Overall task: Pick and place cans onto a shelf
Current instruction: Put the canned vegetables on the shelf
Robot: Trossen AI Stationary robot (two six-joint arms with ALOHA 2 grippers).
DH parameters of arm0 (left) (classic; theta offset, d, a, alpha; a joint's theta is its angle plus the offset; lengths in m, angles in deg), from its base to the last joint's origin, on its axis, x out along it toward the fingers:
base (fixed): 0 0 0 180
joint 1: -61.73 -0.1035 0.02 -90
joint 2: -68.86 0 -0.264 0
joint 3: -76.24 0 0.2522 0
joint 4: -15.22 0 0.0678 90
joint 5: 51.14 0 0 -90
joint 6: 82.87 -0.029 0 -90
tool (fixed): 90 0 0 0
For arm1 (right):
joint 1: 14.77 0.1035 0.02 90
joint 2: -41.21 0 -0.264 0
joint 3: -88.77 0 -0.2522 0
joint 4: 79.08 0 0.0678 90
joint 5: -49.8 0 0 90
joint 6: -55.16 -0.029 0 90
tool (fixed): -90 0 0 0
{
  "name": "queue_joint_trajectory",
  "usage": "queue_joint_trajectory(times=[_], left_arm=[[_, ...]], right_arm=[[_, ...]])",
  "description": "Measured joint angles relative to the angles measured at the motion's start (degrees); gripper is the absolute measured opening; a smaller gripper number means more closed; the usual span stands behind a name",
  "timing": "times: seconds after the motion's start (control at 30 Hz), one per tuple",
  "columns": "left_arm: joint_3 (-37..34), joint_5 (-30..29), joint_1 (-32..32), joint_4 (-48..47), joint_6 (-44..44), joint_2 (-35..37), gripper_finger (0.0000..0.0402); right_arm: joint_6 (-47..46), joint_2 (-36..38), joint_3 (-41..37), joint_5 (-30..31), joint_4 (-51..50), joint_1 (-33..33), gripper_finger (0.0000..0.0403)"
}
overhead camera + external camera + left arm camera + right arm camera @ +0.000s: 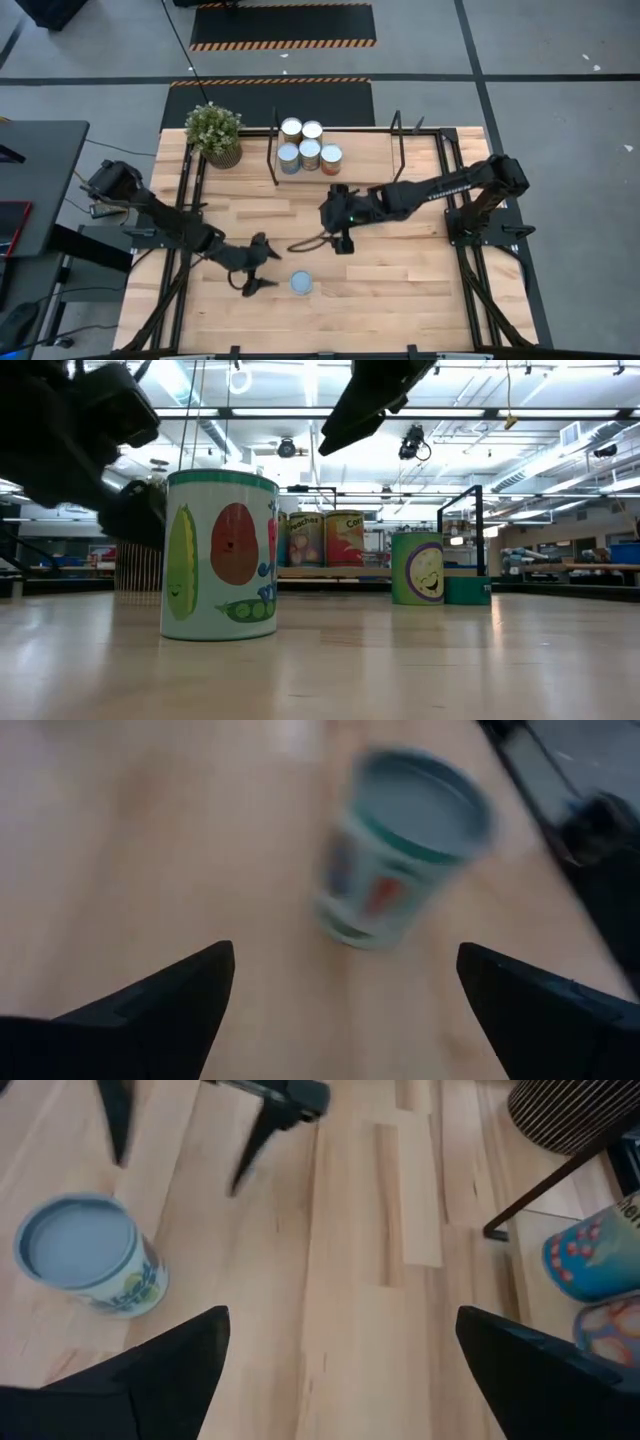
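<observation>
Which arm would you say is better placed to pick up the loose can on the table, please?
Left. The left gripper is open beside the can, facing it. The right gripper, also open, hangs farther off, nearer the shelf.

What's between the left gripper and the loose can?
Nothing visible. The left gripper sits beside the lone can with its fingers spread, and only bare tabletop lies between them. The left wrist view shows the can straight ahead, unobstructed.
</observation>
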State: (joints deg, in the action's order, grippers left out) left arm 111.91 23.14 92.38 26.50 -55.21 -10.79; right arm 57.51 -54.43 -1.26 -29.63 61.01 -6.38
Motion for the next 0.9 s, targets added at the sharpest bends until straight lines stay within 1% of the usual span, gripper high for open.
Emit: queue_joint_trajectory(times=[0.1,0.27,0.33,0.47,0.57,0.73,0.83,0.9], left_arm=[[2.3,5.5,2.1,1.5,0.0,-3.0,0.0389],[6.9,13.3,3.1,6.6,0.1,-10.4,0.0389],[8.8,14.8,2.9,6.5,0.0,-13.9,0.0389],[12.0,15.1,1.7,6.8,-2.4,-19.4,0.0389],[13.8,14.1,-0.3,8.8,-4.7,-21.8,0.0389],[15.8,10.3,-4.9,12.4,-8.7,-24.3,0.0389],[17.1,7.1,-7.8,16.4,-9.3,-26.0,0.0389],[17.6,5.0,-9.3,17.1,-9.4,-27.2,0.0389]], right_arm=[[-1.7,0.0,-1.2,2.3,0.3,1.6,0.0397],[-4.1,0.0,-2.6,3.3,0.5,2.2,0.0397],[-5.1,0.0,-3.1,3.3,0.4,2.2,0.0397],[-5.4,0.0,-3.4,3.3,0.4,2.3,0.0397],[-5.4,0.0,-3.4,3.3,0.3,2.5,0.0397],[-6.4,0.0,-3.4,3.3,-2.9,3.2,0.0397],[-8.5,0.0,-3.4,3.3,-6.7,3.5,0.0397],[-9.6,0.0,-3.4,3.3,-8.3,4.1,0.0397]])
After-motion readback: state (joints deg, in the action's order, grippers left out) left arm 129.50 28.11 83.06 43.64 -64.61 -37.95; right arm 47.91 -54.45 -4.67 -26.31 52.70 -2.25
